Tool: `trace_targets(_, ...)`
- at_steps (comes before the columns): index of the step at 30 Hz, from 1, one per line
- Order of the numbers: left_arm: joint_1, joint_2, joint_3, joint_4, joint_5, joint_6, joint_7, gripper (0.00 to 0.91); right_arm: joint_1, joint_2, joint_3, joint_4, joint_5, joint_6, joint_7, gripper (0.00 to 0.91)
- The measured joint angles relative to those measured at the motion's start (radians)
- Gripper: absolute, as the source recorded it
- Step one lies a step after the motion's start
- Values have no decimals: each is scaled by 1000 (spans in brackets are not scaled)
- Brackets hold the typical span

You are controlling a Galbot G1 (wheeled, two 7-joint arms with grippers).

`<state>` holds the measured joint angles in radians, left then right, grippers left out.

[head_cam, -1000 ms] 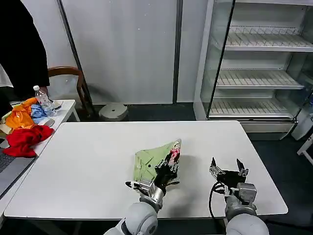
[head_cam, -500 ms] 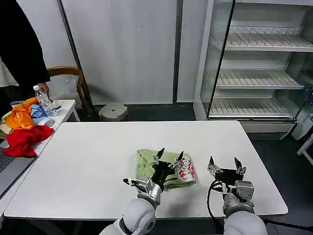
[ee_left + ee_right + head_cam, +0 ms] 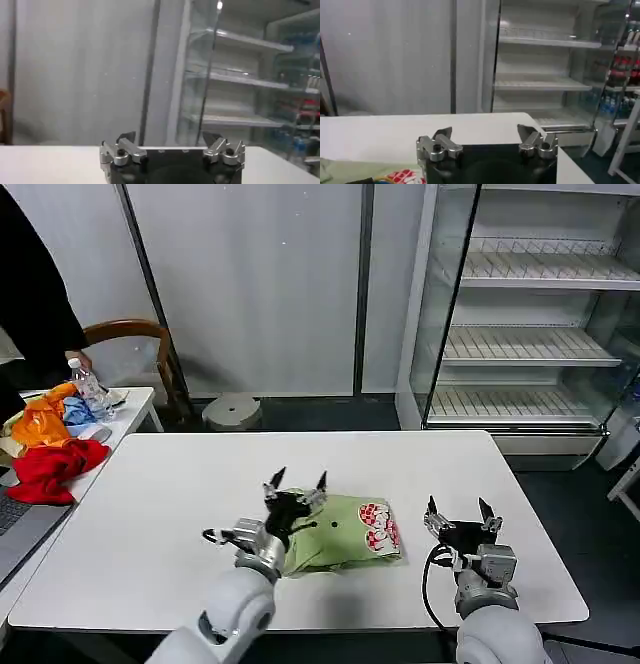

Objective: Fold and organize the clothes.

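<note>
The folded green shirt lies on the white table. The left gripper hovers open over its left end; the right gripper waits open, right of it.

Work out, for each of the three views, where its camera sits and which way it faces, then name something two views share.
Head view: from the robot's head, down on the white table; the green shirt, left gripper and right gripper, both open.
Left wrist view: on the left arm, facing the glass cabinet; its gripper shows.
Right wrist view: on the right arm, same way; its gripper shows.
Shared: shirt's red print, cabinet.
</note>
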<state>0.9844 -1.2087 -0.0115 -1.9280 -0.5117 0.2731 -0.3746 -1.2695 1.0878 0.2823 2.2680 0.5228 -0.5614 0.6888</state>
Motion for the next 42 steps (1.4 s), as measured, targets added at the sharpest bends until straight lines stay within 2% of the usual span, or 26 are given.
trace_targets(8,5,60,-74,-63,-48,47,-23,907,20,-6,4,9,1,-4,5,907)
trace_targets(17,6,91,-138,-106,-107,77,-51,907,25,-19,19,25,28,5,16,907)
trace_targets(30,43,120,-212,-117,-156,91,-79,907,20,-39,47,19,67,11,49,907)
trace_targets(42,67,156,-292,-79,-187,81,-83,907,-2,-68,75,-3,82,11,47,907)
